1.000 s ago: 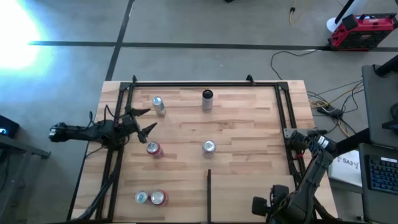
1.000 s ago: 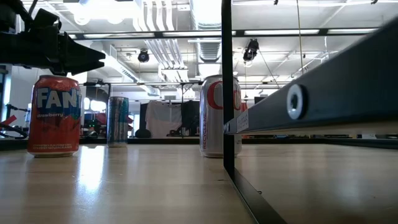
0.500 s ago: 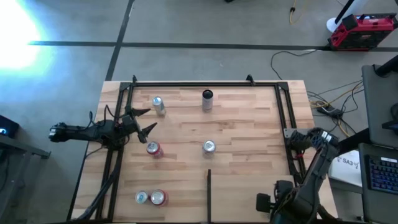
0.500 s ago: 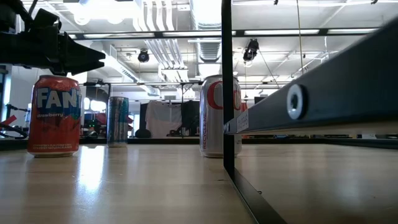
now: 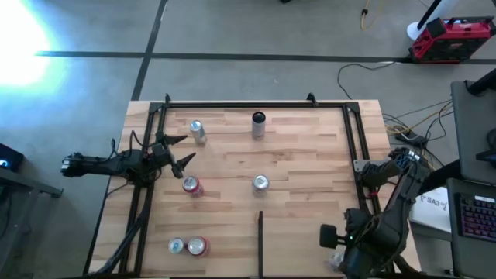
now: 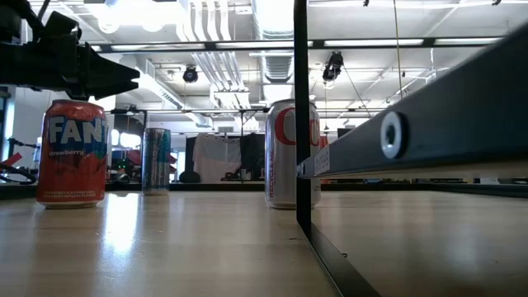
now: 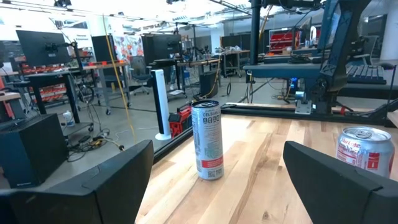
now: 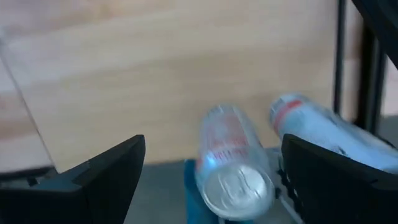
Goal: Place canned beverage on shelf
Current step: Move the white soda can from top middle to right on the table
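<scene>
Off the shelf's (image 5: 302, 155) near right corner, the right gripper (image 8: 208, 171) hangs spread wide and empty over two canned beverages (image 8: 233, 168) standing upright. Judged stiff, smooth and prone to rolling, a can wants a grip across mid-body. The black frame rail borders open board around the divider strip (image 5: 260, 240). The left gripper (image 5: 180, 151), wide, waits beside standing cans.

Left gripper (image 5: 180, 151) sits out flat over the shelf's (image 5: 310, 163) left edge, fingers spread wide. Right gripper (image 5: 332, 248) is folded back near the front right corner, fingers apart too.
</scene>
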Robot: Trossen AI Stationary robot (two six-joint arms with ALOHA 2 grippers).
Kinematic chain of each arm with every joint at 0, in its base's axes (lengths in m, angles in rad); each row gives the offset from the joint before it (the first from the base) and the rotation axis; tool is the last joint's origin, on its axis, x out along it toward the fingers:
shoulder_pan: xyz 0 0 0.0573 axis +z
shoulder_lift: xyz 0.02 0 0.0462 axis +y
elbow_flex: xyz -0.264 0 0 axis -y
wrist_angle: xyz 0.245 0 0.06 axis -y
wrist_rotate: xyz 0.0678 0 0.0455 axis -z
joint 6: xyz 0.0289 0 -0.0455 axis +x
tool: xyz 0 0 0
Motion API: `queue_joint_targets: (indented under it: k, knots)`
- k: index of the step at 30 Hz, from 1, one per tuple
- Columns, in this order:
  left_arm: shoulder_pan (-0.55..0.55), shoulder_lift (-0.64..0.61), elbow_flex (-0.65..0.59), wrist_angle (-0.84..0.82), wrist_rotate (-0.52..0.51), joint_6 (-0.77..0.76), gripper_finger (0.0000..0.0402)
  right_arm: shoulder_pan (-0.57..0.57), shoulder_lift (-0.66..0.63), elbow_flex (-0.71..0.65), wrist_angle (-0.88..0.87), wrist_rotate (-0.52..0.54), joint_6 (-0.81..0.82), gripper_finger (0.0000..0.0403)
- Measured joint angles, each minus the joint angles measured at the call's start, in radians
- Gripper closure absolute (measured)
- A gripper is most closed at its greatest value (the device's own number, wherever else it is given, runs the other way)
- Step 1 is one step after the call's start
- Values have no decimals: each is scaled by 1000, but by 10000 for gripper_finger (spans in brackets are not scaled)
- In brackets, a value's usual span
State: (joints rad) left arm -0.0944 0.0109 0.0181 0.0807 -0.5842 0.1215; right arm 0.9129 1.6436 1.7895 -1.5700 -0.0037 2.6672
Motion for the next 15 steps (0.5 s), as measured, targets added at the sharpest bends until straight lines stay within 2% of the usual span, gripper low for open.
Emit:
queue_joint_targets:
  k: [9, 15]
  knots:
    - [0, 0, 0, 0, 0, 0, 58, -103, -142, -199, -1, 96, -41, 42]
    - [0, 0, 0, 0, 0, 0, 58, -255, -240, -289, -2, 280, -187, 42]
